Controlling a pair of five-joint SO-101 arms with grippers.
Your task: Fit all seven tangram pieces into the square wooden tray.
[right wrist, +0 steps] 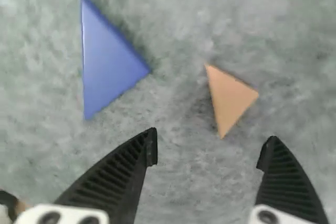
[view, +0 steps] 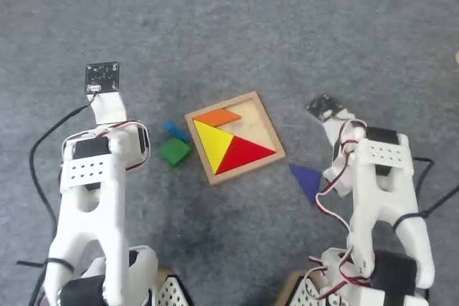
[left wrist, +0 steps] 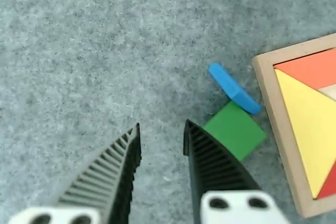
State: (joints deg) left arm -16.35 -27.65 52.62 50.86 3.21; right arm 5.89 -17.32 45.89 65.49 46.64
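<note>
Mat (view: 215,41): grey cloth, felt-like, fuzzy, matt. Tray (view: 270,125): pale bare wood, matt. Green pc (left wrist: 235,129), blue pc (left wrist: 233,88), blue triangle (right wrist: 105,61): painted, smooth, low sheen. Tan triangle (right wrist: 228,95): looks unpainted, matt. Fingers (left wrist: 212,166): black plastic, ribbed inner faces. Arms (view: 90,198): white plastic, smooth.

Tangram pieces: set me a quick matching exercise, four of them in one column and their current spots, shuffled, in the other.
Pieces:
1. red triangle
2. green square
3. dark blue triangle
4. light blue piece

Spots:
A. on the mat, next to the tan triangle
B. in the tray, against the yellow triangle
C. on the mat, between the green square and the tray
D. on the mat, closest to the left claw

Pairs: 1-B, 2-D, 3-A, 4-C.
</note>
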